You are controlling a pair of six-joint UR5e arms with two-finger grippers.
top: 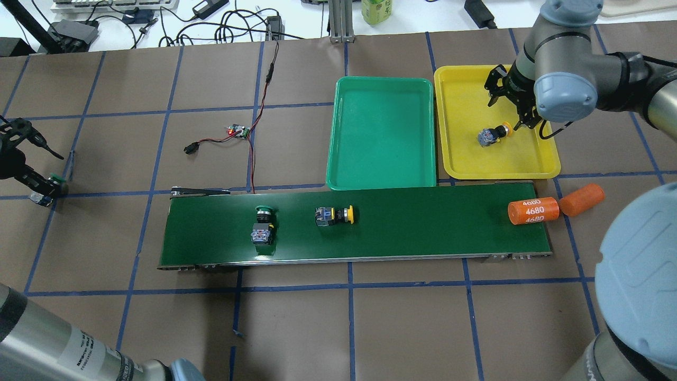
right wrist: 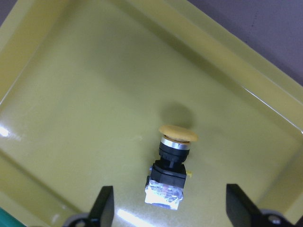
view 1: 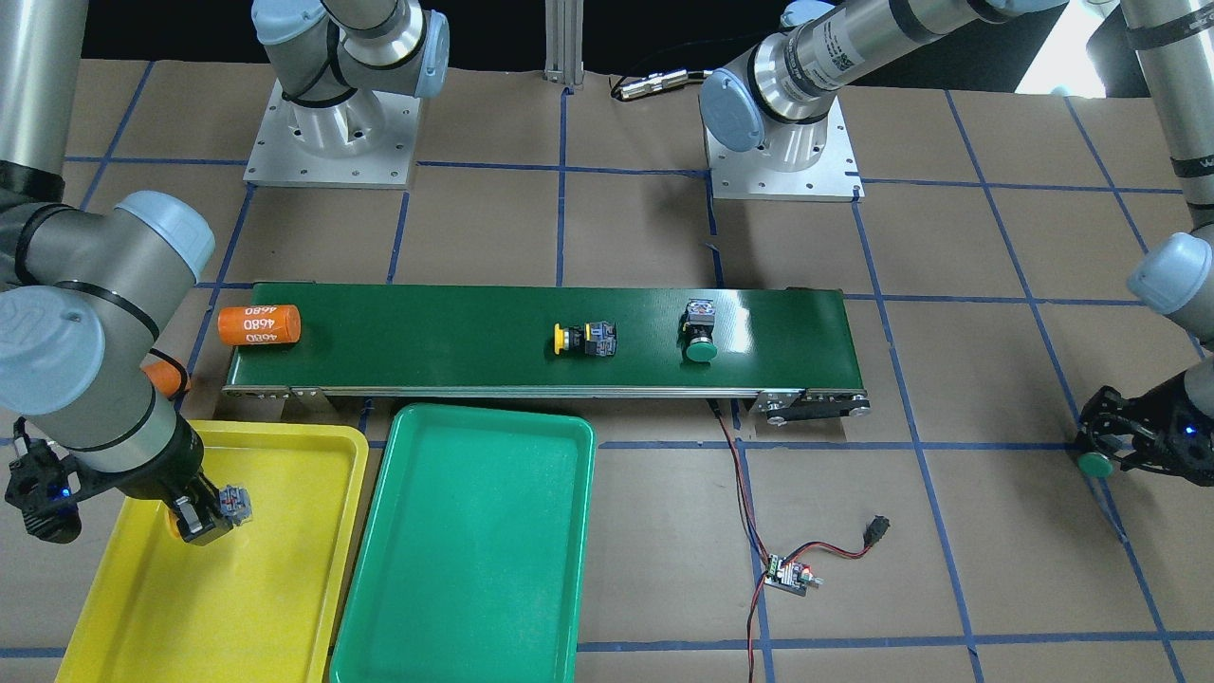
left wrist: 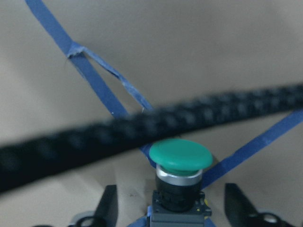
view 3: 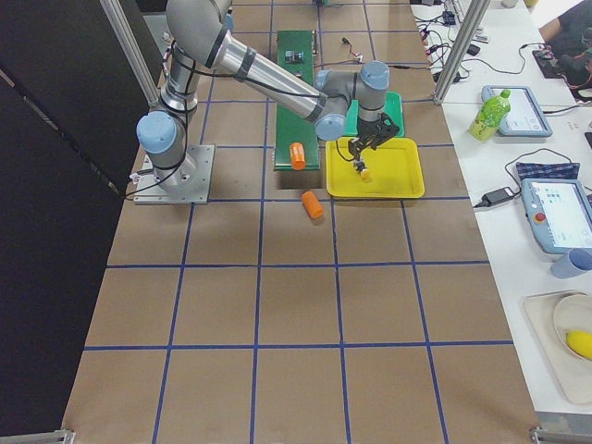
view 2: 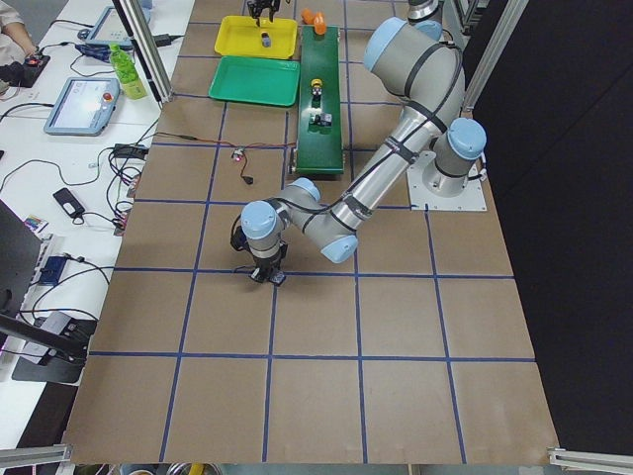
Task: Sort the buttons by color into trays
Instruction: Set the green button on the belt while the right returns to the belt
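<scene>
Orange cylinder (top: 533, 211) marked "4680"; left gripper (left wrist: 170, 212) spread astride green button (left wrist: 180, 156), right gripper (right wrist: 171, 209) spread.

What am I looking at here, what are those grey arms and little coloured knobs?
A grey two-armed robot stands at a paper-covered table. Two pictures look down on it, two along it from its ends, two come from wrist cameras. On the long dark green belt lie a yellow-capped push-button, a green-capped push-button and an orange cylinder. The right arm's fingers stand open over a second yellow-capped button lying in the bright yellow plastic tray, beside the green plastic tray. The left arm's fingers stand open either side of another green-capped button on the table. Nothing is held.
</scene>
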